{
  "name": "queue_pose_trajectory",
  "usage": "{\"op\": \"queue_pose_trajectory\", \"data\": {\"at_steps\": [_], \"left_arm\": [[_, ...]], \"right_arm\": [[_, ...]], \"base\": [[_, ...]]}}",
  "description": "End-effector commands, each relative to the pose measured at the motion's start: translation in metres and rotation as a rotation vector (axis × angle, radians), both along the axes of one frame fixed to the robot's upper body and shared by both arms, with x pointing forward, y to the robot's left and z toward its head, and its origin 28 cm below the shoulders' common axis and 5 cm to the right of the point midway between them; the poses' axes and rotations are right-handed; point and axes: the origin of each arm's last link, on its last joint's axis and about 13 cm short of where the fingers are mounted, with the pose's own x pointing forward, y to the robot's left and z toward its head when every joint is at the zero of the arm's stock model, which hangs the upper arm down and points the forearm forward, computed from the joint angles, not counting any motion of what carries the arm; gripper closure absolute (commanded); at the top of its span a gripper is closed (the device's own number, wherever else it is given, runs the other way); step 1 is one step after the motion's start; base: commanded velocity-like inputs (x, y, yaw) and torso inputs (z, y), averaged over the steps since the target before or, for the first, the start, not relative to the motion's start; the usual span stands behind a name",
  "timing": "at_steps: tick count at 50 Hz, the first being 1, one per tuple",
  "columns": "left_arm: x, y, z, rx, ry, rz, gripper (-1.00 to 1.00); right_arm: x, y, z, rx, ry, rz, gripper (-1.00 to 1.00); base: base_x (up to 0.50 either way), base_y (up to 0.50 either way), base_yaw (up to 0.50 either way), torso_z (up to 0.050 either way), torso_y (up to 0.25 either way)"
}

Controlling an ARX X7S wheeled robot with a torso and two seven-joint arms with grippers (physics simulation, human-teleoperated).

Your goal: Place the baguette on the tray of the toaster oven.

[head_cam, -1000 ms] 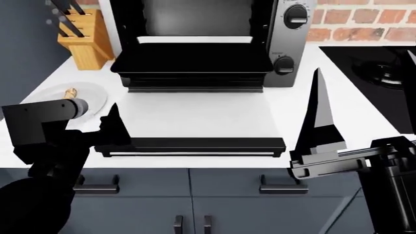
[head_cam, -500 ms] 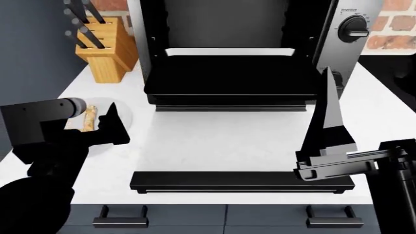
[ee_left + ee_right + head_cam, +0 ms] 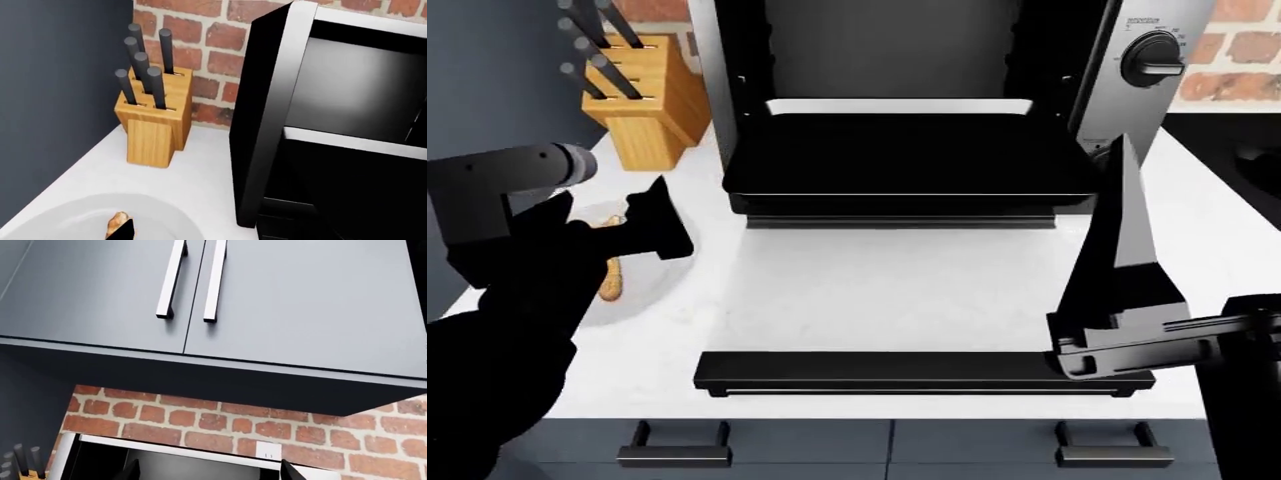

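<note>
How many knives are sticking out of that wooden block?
6. The left wrist view shows six dark handles in the knife block beside the toaster oven: two at the front, four behind. More could be hidden behind them.

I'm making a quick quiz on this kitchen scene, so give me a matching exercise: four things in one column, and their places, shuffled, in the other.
Things:
1. baguette
2. tray
3. knife block
4. bar handle

Places:
A. near the counter's front edge
B. on the round plate by the left pincer
C. pulled out at the front of the toaster oven
D. back left corner, beside the oven

Pairs: 1-B, 2-C, 3-D, 4-A
</note>
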Motion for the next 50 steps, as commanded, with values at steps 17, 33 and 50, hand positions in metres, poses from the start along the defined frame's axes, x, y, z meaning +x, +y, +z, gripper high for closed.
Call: {"op": "queue_pose_trajectory", "data": {"at_steps": [17,33,50], "left_arm": [[0.048,0.013,0.018,-0.064,0.103,0.100,-1.00],[0.054,0.024,0.006,-0.053,0.145,0.219,-1.00],[0.060,0.023,-0.020,-0.032,0.274,0.208,-1.00]], "right_arm": [[-0.005,-0.003,-0.003,0.036,-0.034,0.019,-1.00],[-0.003,-0.003,-0.005,0.045,-0.036,0.017,-1.00],[-0.006,-0.007,-0.007,0.053,-0.032,0.019,-1.00]], "base": [[0.00,0.00,0.00,0.000,0.000],[0.00,0.00,0.00,0.000,0.000],[0.00,0.00,0.00,0.000,0.000]]}}
